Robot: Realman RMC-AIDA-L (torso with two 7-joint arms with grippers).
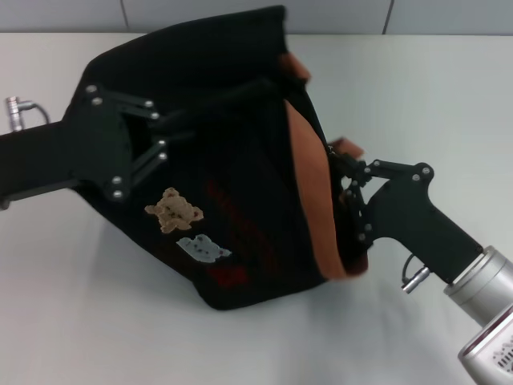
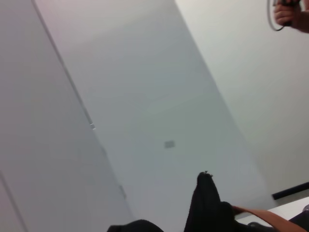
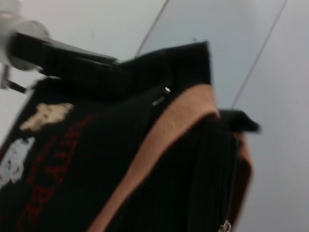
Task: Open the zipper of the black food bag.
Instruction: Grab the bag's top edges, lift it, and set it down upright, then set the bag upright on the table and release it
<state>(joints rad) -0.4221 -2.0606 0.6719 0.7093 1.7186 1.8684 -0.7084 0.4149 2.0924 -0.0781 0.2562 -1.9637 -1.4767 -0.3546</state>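
The white table carried the boxy black fabric food bag, which I saw tipped onto an edge near the middle of the head view, its patch face with the tan bear patch and pale blue bear patch turned toward my camera. The left gripper reached across the bag's upper face, its long fingers lying against the dark fabric; whether they were parted or pinching cloth I could not tell. The right gripper stood at the bag's right end, touching the broad tan-brown strap; it was nearly closed, though whether it pinched the zipper pull I could not tell. The long black zipper ran along the bag's top edge, beside the strap, and in the right wrist view its teeth appeared shut, with a small silver pull at its near end. I judged the opening not yet begun. The strap lay draped close beside the zipper and could hinder access to it.
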